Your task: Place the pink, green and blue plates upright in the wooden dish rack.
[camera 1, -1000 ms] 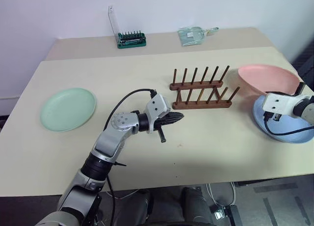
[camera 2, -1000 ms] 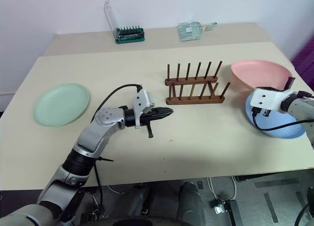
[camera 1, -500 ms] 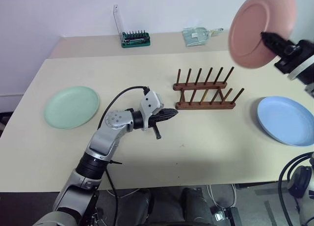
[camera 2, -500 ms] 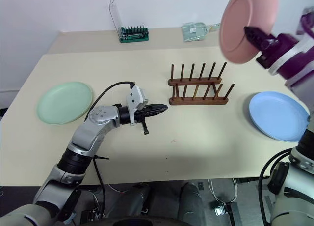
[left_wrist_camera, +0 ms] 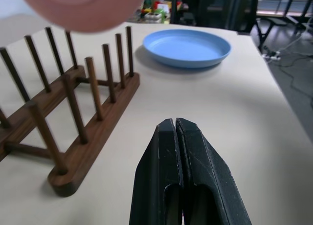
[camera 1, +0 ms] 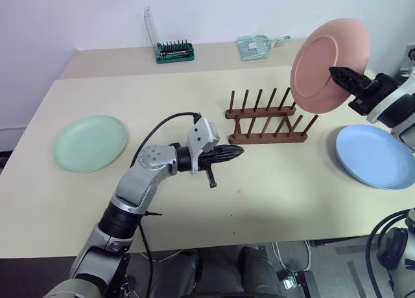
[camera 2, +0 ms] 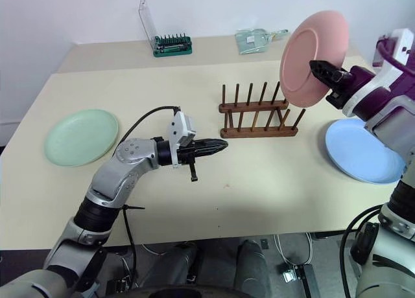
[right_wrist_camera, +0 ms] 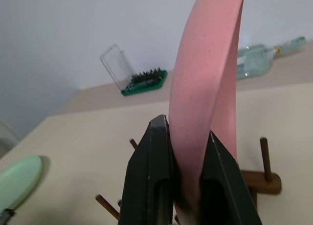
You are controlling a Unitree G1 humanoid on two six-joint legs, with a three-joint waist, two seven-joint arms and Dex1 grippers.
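- My right gripper [camera 1: 338, 74] is clamped on the rim of the round salmon-pink plate [camera 1: 327, 63], one black finger on each face of it.
- I hold that pink plate on edge in the air, tilted, above and just behind the right end of the small dark brown wooden dish rack [camera 1: 267, 118]; it is not touching the pegs.
- The rack stands near the middle of the pale beige table [camera 1: 285, 188], its two rails of upright pegs holding no plates.
- The round light blue plate [camera 1: 375, 156] lies flat on the table to the right of the rack, near the table's right edge.
- The round pale mint green plate [camera 1: 89, 142] lies flat well apart on the far left side of the table.
- My left gripper [camera 1: 237, 153] hovers low over the table just in front of the rack's left end, pointing to my right, its two black fingers pressed together and holding nothing.
- At the back of the table sit a green screwdriver-bit case [camera 1: 172, 50] with a raised clear lid and a clear greenish plastic dustpan lying flat.
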